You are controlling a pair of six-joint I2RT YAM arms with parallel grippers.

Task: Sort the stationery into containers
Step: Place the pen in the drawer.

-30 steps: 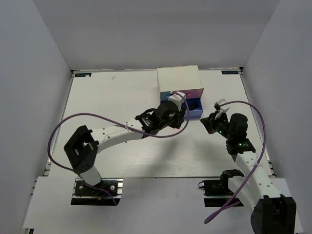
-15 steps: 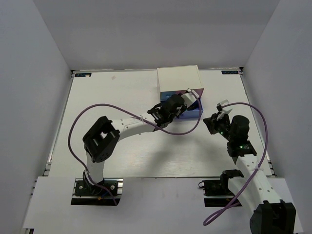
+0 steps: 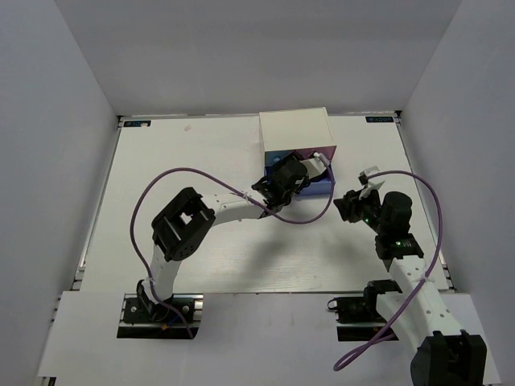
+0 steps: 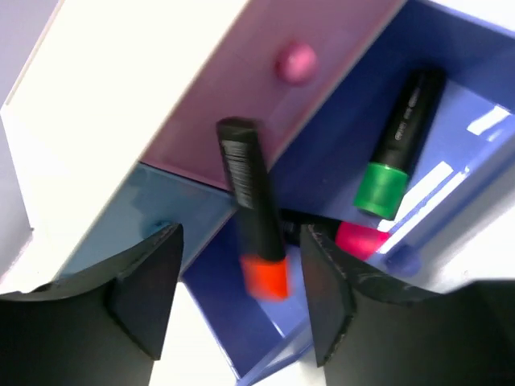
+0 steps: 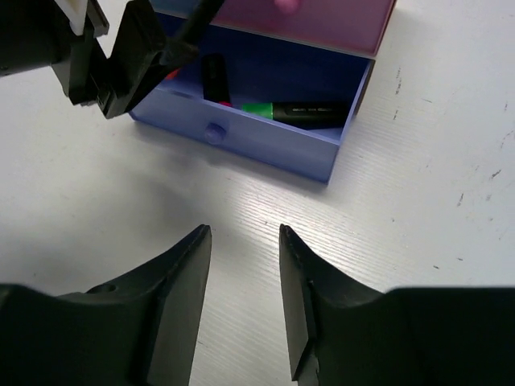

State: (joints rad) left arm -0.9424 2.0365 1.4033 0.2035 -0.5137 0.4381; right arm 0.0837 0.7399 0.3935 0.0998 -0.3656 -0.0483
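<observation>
Orange-capped highlighter [image 4: 253, 217], just released over the open blue drawer [image 5: 265, 149] as the left gripper [image 4: 240, 269] was spread. A green-capped highlighter [image 4: 398, 145] and a pink-capped highlighter [image 4: 362, 239] were seen inside the drawer. The right gripper [image 5: 245, 265], in front of the drawer, was likewise spread and empty. Highlighter sorting was judged nearly complete.

A: What colour is the open drawer [image 4: 322, 165]?
B: Blue-violet all over.
A: What is inside it?
B: A black highlighter with a green cap [image 4: 398, 145], and a pink cap [image 4: 360, 239] next to it.
A: And the other highlighter [image 4: 253, 217], over the drawer?
B: Black with an orange cap.
A: Behind the drawer?
B: A pink drawer [image 4: 233, 96] with a pink knob [image 4: 295, 62], a light blue drawer [image 4: 153, 205], and a white cabinet [image 4: 121, 72].
</observation>
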